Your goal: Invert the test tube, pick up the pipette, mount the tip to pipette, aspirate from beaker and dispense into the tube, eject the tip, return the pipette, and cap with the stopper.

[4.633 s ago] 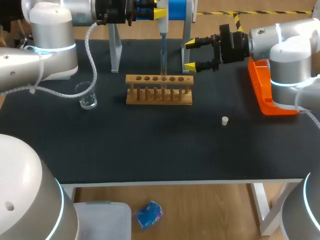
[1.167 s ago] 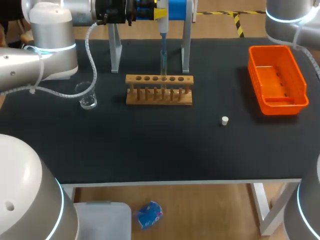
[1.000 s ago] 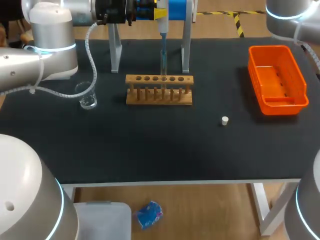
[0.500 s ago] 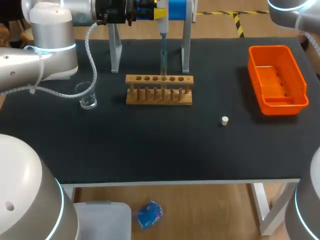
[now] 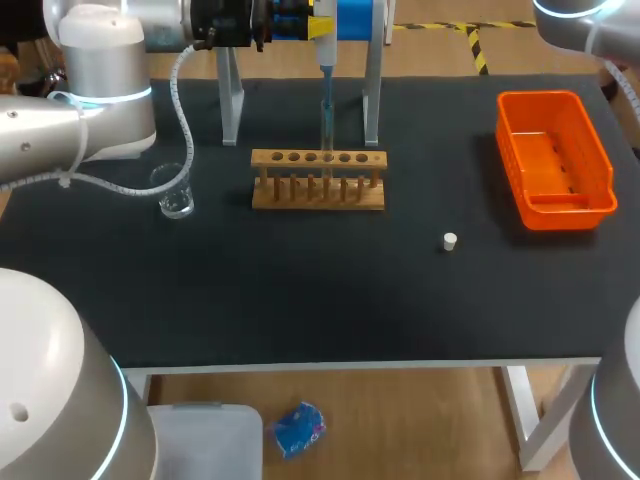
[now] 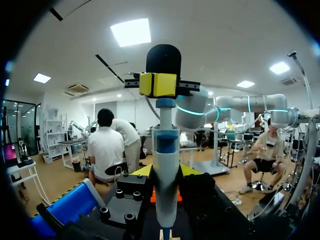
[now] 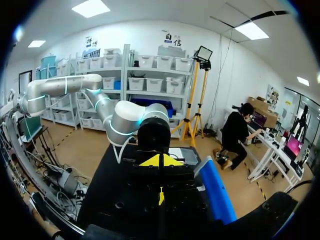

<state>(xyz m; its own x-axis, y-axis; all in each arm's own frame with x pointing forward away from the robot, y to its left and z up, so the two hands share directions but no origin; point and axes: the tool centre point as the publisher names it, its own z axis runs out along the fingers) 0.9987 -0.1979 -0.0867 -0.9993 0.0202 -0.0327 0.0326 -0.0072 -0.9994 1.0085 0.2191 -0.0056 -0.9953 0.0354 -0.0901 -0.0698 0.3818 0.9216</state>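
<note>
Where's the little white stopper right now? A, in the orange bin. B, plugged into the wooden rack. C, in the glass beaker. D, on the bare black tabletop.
D: the stopper lies alone on the table, apart from the wooden rack and the orange bin.

Bright, even light from overhead, nothing dim. The matt black table [image 5: 300, 300] soaks it up: no glare, only faint soft shadows under the wooden rack [image 5: 318, 180] and beside the stopper [image 5: 450, 241]. White shell of the left arm [image 5: 95, 95] goes pale and shiny, its cyan ring glowing. Small glints on the beaker [image 5: 175, 190]. Orange bin [image 5: 555, 150] vivid, inner walls a bit shaded. From the left wrist the pipette [image 6: 165, 170] is lit from above, with its lower body greyer
</note>
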